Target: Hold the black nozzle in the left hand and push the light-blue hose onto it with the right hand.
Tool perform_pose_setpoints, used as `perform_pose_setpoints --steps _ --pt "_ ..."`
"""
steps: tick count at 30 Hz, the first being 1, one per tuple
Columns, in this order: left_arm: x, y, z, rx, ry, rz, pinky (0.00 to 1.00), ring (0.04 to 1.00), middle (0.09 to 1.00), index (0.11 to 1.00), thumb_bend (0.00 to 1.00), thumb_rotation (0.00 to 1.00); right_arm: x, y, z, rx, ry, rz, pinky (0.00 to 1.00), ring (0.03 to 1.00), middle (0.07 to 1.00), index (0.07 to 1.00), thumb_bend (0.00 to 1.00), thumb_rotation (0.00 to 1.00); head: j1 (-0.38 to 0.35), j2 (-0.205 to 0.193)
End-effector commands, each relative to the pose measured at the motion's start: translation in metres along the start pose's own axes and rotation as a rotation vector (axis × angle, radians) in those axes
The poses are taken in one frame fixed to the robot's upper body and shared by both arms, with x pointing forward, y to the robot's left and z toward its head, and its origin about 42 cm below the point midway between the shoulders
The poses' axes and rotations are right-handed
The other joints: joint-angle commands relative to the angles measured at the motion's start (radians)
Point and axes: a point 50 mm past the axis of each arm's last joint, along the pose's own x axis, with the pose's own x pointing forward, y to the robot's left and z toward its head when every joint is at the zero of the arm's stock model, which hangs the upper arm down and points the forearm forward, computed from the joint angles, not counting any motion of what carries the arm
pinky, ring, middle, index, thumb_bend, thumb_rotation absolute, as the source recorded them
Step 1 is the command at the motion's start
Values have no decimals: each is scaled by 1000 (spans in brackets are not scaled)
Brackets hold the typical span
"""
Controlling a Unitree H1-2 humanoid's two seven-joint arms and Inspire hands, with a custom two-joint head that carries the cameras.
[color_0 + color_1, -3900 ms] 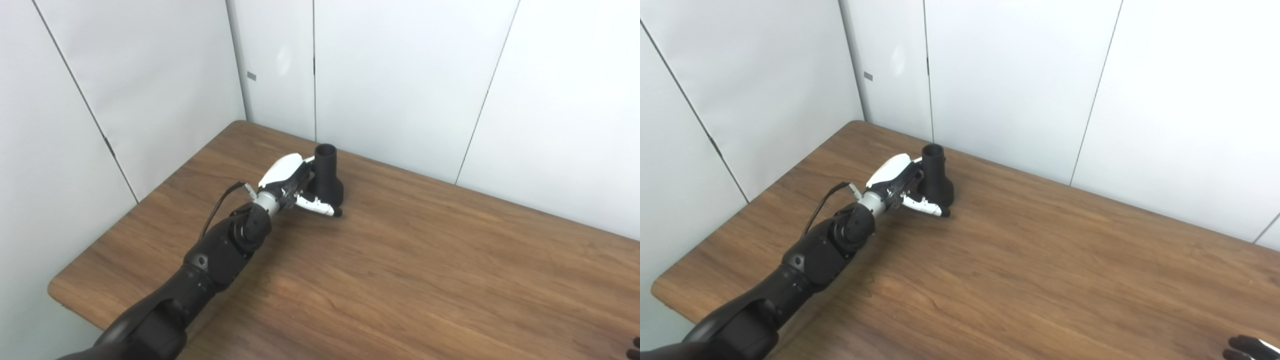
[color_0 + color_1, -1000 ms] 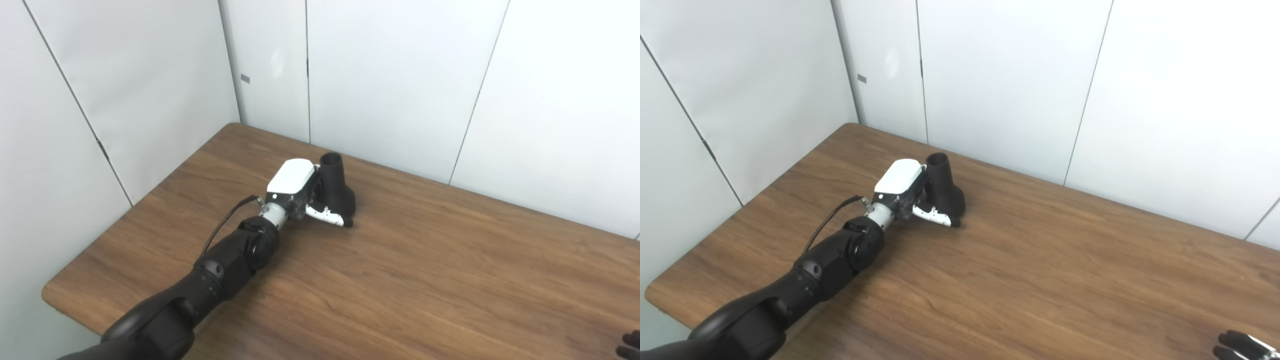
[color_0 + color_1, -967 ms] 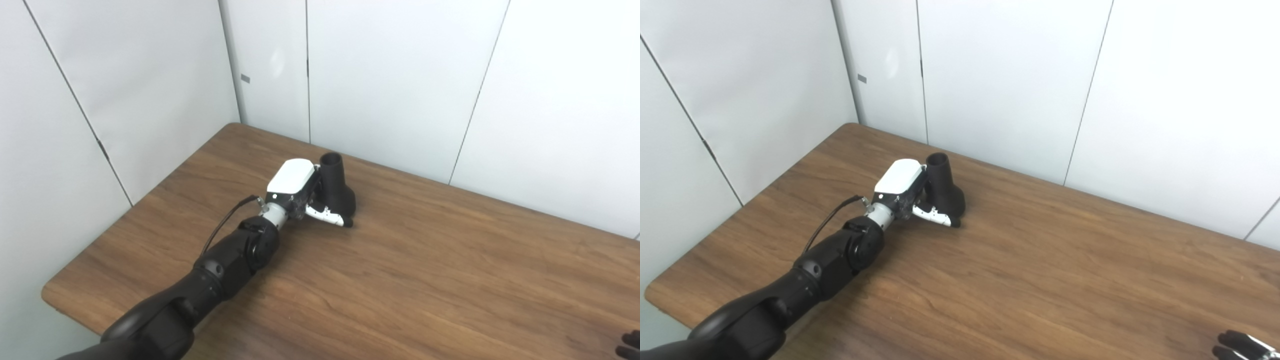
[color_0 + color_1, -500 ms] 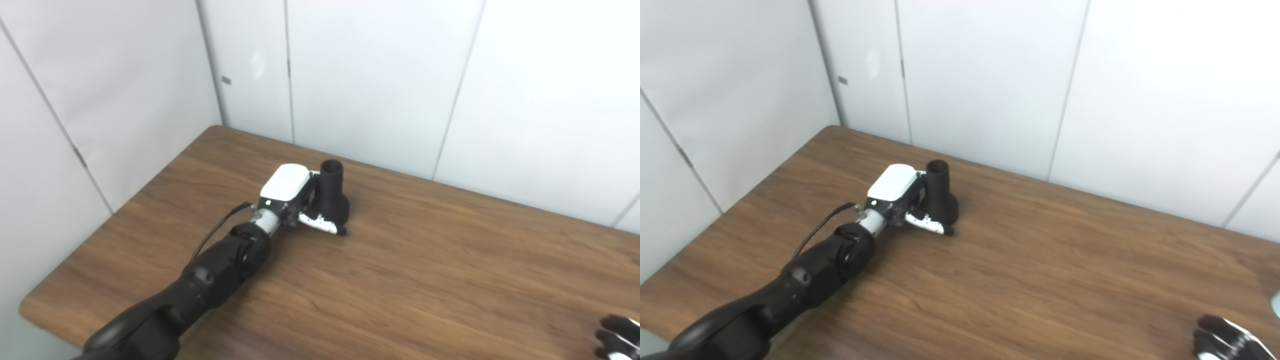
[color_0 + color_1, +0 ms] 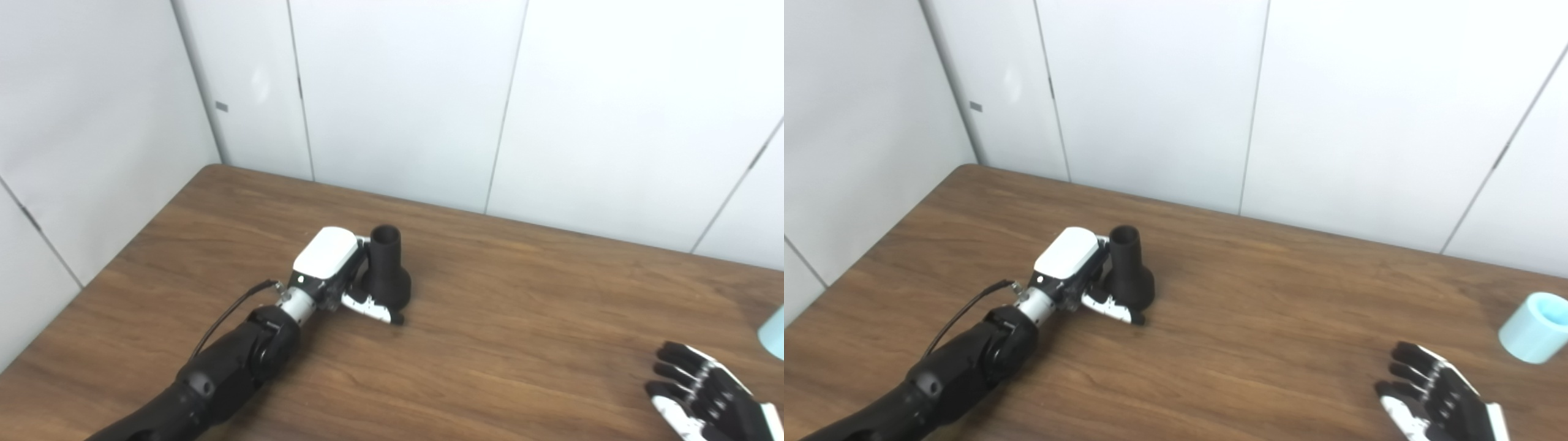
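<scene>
Wooden table (image 5: 1274, 318), nozzle (image 5: 1128, 269) against left robot hand (image 5: 1072, 269)

A brown wooden counter (image 5: 520, 343) fills the lower part; behind it stand white wall panels (image 5: 398, 92) with thin dark seams.

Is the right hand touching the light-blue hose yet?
Apart. The right eye view shows bare table between the open right hand and the light-blue hose.
</scene>
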Motion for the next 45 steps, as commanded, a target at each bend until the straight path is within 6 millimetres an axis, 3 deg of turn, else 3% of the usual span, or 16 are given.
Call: perform_pose_setpoints --steps 1,11,15,17,20,27,30,34,37,40,45 --pt "-28 -53 34 5 -134 -247 132 159 471 482 526 0 6 1 17 -12 -85 -18 625 697 712 688 226 0 -5 0" --pt "-23 -62 67 10 -286 -254 230 232 471 481 526 0 6 14 21 -1 -102 -43 598 677 699 675 254 0 -135 -18" --pt "-20 -64 80 -3 -333 -244 242 247 471 481 525 0 7 15 26 -4 -122 -71 608 688 708 681 257 43 -183 -17" --pt "-19 -65 85 -2 -366 -246 238 249 472 482 525 0 9 14 29 -15 -152 -98 606 689 705 677 260 20 -224 -17" --pt "-18 -69 93 5 -408 -250 253 270 399 506 516 0 13 9 34 -78 -204 -164 563 665 692 660 292 64 -268 -18" --pt "-11 -74 106 -2 -456 -267 225 234 470 482 526 0 28 -17 50 -172 -339 -379 600 701 720 679 412 209 -348 -20" --pt "-8 -76 111 -5 -484 -257 223 240 472 481 525 0 40 -32 51 -247 -392 -472 652 743 757 713 445 352 -392 -22" --pt "-9 -81 110 -15 -505 -260 193 212 471 481 525 0 56 -45 55 -265 -428 -542 717 815 821 791 584 366 -457 -26" --pt "-11 -81 106 -9 -508 -274 194 212 471 481 525 0 67 -53 56 -315 -399 -595 778 865 879 864 730 461 -514 -29" --pt "-13 -80 104 12 -518 -287 215 236 472 482 525 0 79 -60 57 -339 -378 -641 801 875 901 901 825 477 -560 -31" --pt "-17 -78 104 34 -546 -277 223 243 473 483 525 0 92 -68 53 -348 -365 -661 885 944 964 975 850 476 -601 -33"
